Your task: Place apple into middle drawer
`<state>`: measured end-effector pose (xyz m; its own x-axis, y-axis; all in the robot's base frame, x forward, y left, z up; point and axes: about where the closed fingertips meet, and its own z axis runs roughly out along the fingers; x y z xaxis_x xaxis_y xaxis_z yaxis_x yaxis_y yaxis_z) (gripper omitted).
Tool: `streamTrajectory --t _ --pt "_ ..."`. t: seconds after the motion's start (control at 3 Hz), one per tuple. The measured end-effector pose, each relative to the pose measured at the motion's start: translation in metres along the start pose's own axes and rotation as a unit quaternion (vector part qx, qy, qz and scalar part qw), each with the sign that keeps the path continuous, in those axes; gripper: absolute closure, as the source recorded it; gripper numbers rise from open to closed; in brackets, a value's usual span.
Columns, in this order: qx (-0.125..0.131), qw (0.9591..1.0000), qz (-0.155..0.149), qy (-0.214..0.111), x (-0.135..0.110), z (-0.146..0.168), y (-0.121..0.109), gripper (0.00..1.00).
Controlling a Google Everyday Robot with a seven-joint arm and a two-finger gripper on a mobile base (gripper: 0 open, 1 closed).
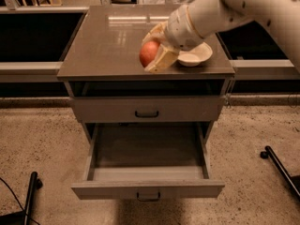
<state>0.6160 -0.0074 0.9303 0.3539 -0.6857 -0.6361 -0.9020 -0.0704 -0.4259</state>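
The red-orange apple (146, 53) is held between the cream fingers (162, 60) of my gripper (151, 55), just above the brown cabinet top (103, 46) near its front edge. The gripper is shut on the apple; the white arm reaches in from the upper right. The middle drawer (147, 189) is pulled wide open below, grey and empty inside, its dark handle on the front. The uppermost drawer front (146, 109) above it is shut. The apple is above and behind the open drawer.
A shallow cream-white bowl (196, 56) sits on the cabinet top, right of the apple and partly under the arm. Dark recessed counters flank the cabinet. Black wheeled legs stand on the speckled floor at the left (31, 191) and right (281, 165).
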Motion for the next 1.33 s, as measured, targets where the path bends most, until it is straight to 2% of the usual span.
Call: streamTrajectory --t 0.33,0.67,1.0,1.33 --pt "0.039 0.9979 0.036 -0.036 0.014 0.006 0.035 1.0" --pt "0.042 0.9933 0.085 -0.067 0.048 0.038 0.076 1.0" --pt "0.038 0.9931 0.089 -0.067 0.051 0.042 0.081 1.0" --pt "0.04 0.9852 0.143 -0.085 0.083 0.051 0.09 1.0"
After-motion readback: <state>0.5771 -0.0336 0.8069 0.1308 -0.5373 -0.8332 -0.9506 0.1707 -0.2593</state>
